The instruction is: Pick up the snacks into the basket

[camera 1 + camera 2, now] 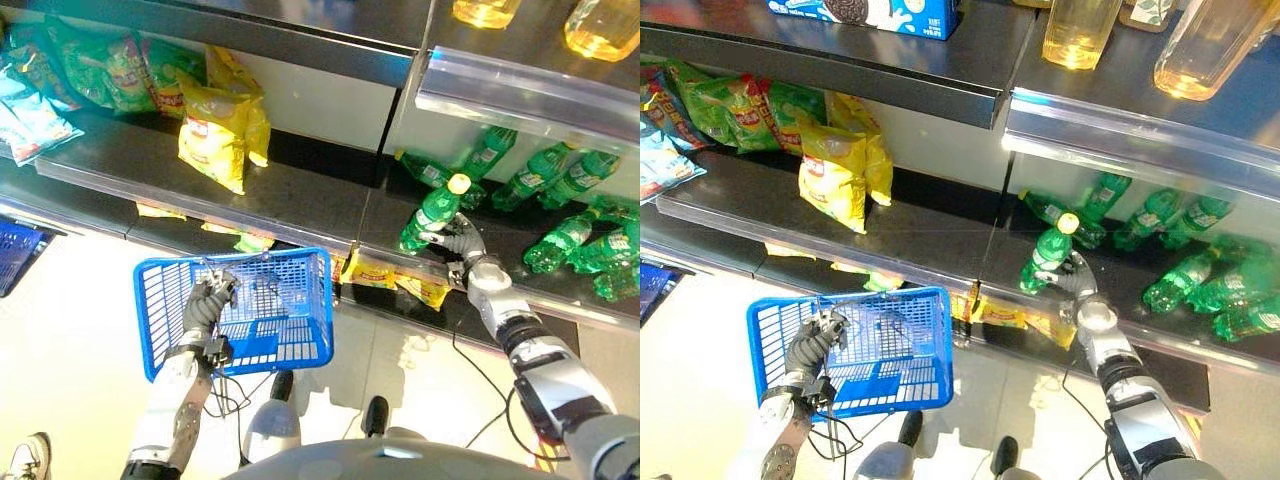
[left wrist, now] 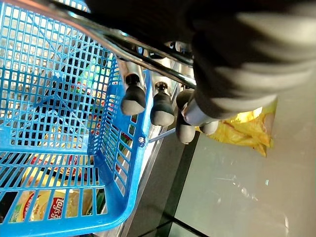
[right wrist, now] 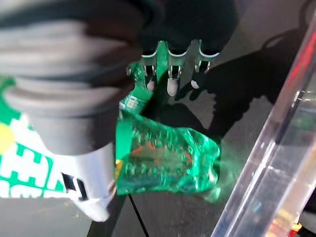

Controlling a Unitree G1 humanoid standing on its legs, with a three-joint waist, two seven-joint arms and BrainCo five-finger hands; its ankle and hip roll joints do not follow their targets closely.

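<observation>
Snacks, crinkly yellow bags (image 1: 220,125), lean together near the middle of the dark metal shelf (image 1: 300,205), well apart from the blue plastic mesh basket (image 1: 290,310) hanging below the shelf's front edge. The left hand (image 1: 208,303) has its fingers curled round the basket's thin metal handle (image 2: 143,47). At the shelf's right end, the right hand (image 1: 462,247) is open beside a green plastic bottle with a yellow cap (image 1: 432,213), tilted among other green bottles (image 1: 560,190).
</observation>
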